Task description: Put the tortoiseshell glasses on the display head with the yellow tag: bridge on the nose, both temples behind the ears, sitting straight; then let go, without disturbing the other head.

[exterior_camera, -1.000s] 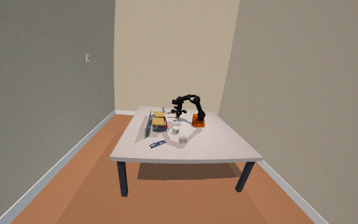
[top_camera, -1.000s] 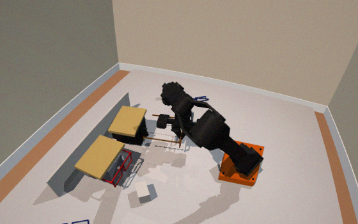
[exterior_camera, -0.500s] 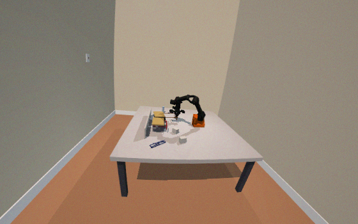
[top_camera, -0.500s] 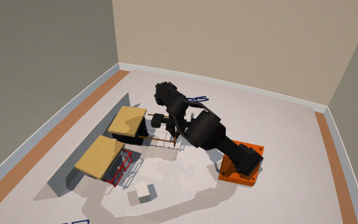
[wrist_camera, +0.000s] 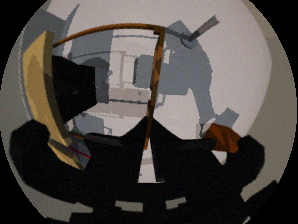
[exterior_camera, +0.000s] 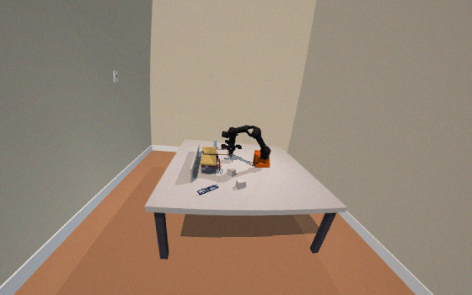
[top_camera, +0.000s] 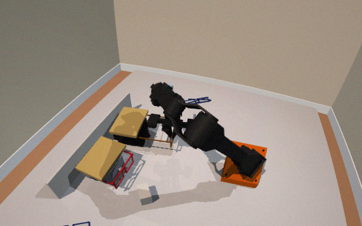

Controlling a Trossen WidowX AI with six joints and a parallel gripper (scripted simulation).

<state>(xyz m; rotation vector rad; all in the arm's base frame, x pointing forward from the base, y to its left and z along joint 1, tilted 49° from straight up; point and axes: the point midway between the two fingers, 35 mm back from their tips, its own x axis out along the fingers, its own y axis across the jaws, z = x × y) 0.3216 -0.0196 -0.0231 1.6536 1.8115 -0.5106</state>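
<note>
The tortoiseshell glasses [top_camera: 156, 140] [wrist_camera: 156, 75] are level, with their temples toward the back head [top_camera: 130, 121] [exterior_camera: 210, 150] [wrist_camera: 75, 87]. The temple ends reach its two sides under the tan top slab; a gap separates the glasses' front from the face. My gripper [top_camera: 168, 132] [exterior_camera: 231, 155] [wrist_camera: 148, 119] is shut on the middle of the front, above the table. The near head [top_camera: 101, 158] [exterior_camera: 209, 160] carries a tan slab too and wears red glasses [top_camera: 110, 181] [exterior_camera: 219, 164]. I cannot make out a yellow tag. Nose and ears are hidden.
A grey panel [top_camera: 65, 175] [exterior_camera: 195, 166] stands behind both heads. Pale blocks [top_camera: 144, 193] [exterior_camera: 232, 172] sit on the near side. Dark blue glasses [top_camera: 200, 100] lie beyond the arm, another blue pair [exterior_camera: 208, 188] near the front. A pale blue object [exterior_camera: 215, 143] stands at the back.
</note>
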